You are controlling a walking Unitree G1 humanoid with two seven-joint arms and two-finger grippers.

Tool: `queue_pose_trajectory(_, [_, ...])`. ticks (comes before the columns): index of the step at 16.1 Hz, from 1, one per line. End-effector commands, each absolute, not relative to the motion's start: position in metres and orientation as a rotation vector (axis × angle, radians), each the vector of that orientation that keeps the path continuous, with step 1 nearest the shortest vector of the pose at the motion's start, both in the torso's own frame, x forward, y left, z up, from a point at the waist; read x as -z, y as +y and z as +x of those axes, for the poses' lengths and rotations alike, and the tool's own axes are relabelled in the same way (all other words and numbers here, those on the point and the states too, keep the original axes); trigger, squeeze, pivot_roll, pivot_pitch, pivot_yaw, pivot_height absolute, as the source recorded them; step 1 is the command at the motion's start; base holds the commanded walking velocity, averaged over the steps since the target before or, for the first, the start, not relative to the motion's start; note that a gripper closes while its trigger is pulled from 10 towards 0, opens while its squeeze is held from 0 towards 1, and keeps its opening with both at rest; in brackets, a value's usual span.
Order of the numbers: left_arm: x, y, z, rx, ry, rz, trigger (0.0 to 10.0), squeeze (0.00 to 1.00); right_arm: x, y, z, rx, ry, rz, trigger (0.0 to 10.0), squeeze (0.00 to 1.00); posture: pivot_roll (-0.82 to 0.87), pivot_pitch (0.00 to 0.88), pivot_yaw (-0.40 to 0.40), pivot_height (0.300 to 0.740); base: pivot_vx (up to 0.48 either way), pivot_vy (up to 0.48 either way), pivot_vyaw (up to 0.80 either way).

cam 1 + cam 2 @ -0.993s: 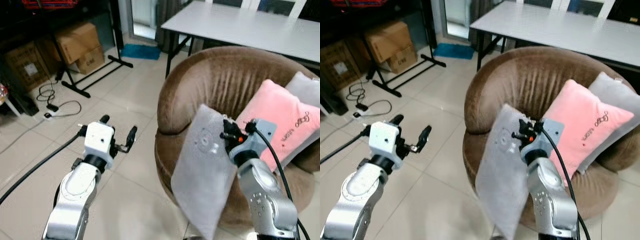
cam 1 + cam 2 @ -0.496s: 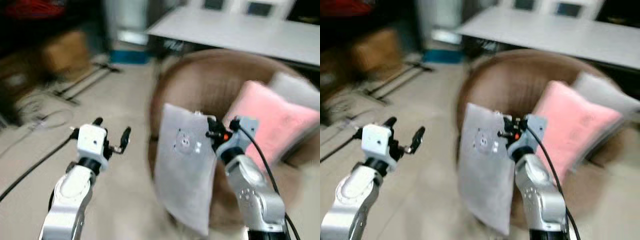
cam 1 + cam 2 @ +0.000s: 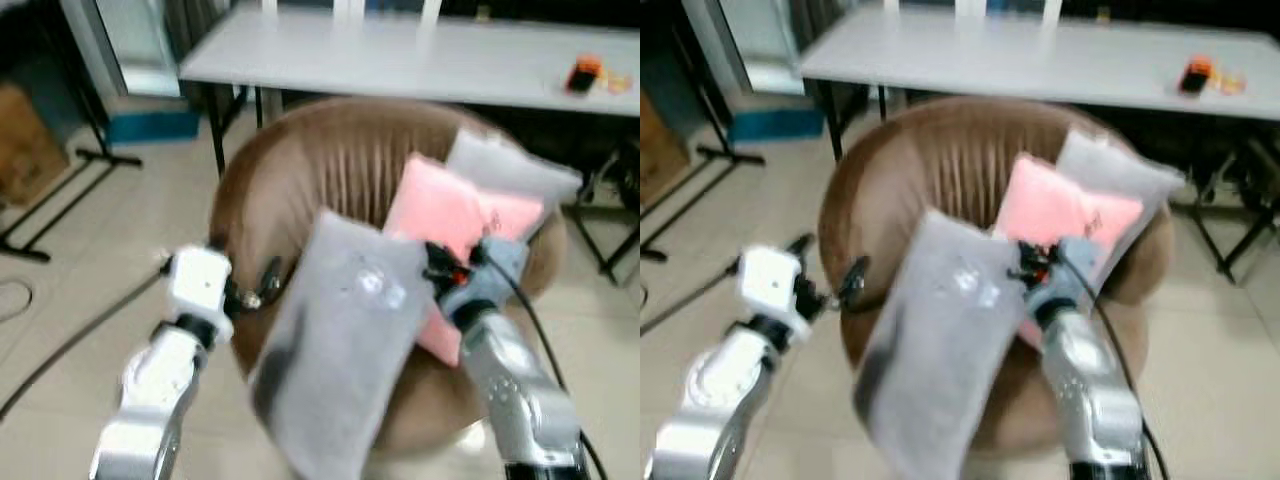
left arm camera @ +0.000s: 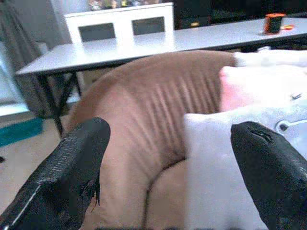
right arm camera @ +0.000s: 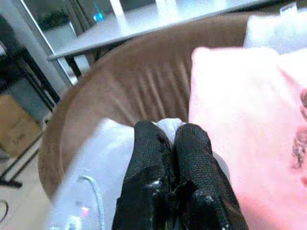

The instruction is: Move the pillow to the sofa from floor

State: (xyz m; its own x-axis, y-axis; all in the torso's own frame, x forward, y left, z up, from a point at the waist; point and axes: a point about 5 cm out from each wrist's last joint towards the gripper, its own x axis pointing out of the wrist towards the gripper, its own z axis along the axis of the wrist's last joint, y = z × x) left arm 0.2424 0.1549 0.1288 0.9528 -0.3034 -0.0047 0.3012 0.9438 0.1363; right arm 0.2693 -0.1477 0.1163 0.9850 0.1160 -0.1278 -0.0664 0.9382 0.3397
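Observation:
A grey pillow (image 3: 340, 340) hangs tilted in the air in front of the round brown sofa (image 3: 330, 170). My right gripper (image 5: 166, 139) is shut on its upper corner, and the cloth (image 5: 169, 126) shows pinched between the black fingers (image 5: 149, 143). My left gripper (image 3: 258, 287) is open, held out by the sofa's left side, just left of the pillow (image 4: 225, 167). Its two fingers (image 4: 81, 158) frame the sofa back (image 4: 158, 100). On the seat lean a pink pillow (image 3: 440, 215) and another grey pillow (image 3: 505, 170).
A long white table (image 3: 400, 60) stands right behind the sofa, with a small orange thing (image 3: 583, 72) on it. A black rack's foot (image 3: 30, 215) and a cardboard box (image 3: 22, 140) are at the left. A cable (image 3: 70, 340) trails over the tiled floor.
The whole view has swung left to right, so the sofa now sits centred. The grey pillow stays in my right gripper and now hangs more tilted. My left gripper is nearer the sofa.

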Motion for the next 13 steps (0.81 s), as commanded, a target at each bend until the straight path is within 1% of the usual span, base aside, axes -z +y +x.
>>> queue_pose_trajectory(1, [-0.132,0.164,0.241,0.283,-0.023,0.155,10.0,0.0,-0.136,-0.137,0.274,-0.148,0.053,0.346,10.0,0.0,-0.02,0.0,-0.009,0.74,0.341,0.0,0.0])
queue_pose_trajectory(3, [-0.131,0.164,0.24,0.291,-0.018,0.159,10.0,0.0,-0.138,-0.134,0.275,-0.168,0.047,0.345,10.0,0.0,-0.02,0.0,-0.011,0.74,0.345,0.0,0.0])
queue_pose_trajectory(4, [-0.128,0.162,0.238,0.328,0.006,0.173,10.0,0.0,-0.141,-0.13,0.277,-0.196,0.035,0.348,10.0,0.0,-0.02,0.0,-0.01,0.74,0.27,0.0,0.0])
queue_pose_trajectory(8, [-0.121,0.157,0.23,0.488,0.062,0.206,10.0,0.0,-0.151,-0.118,0.288,-0.26,0.0,0.38,10.0,0.0,-0.02,0.0,0.001,0.74,0.0,0.0,0.0])
queue_pose_trajectory(9, [-0.121,0.157,0.227,0.548,0.079,0.21,10.0,0.0,-0.159,-0.11,0.298,-0.287,-0.022,0.425,10.0,0.0,-0.02,0.0,0.003,0.74,0.0,0.0,0.0])
queue_pose_trajectory(11, [-0.119,0.156,0.223,0.612,0.103,0.217,10.0,0.0,-0.168,-0.101,0.31,-0.313,-0.041,0.483,10.0,0.0,-0.02,0.0,0.008,0.74,0.0,0.0,0.0])
queue_pose_trajectory(13, [-0.118,0.155,0.221,0.656,0.127,0.216,10.0,0.0,-0.174,-0.095,0.328,-0.303,-0.035,0.587,10.0,0.0,-0.01,0.0,0.007,0.74,0.0,0.0,0.0])
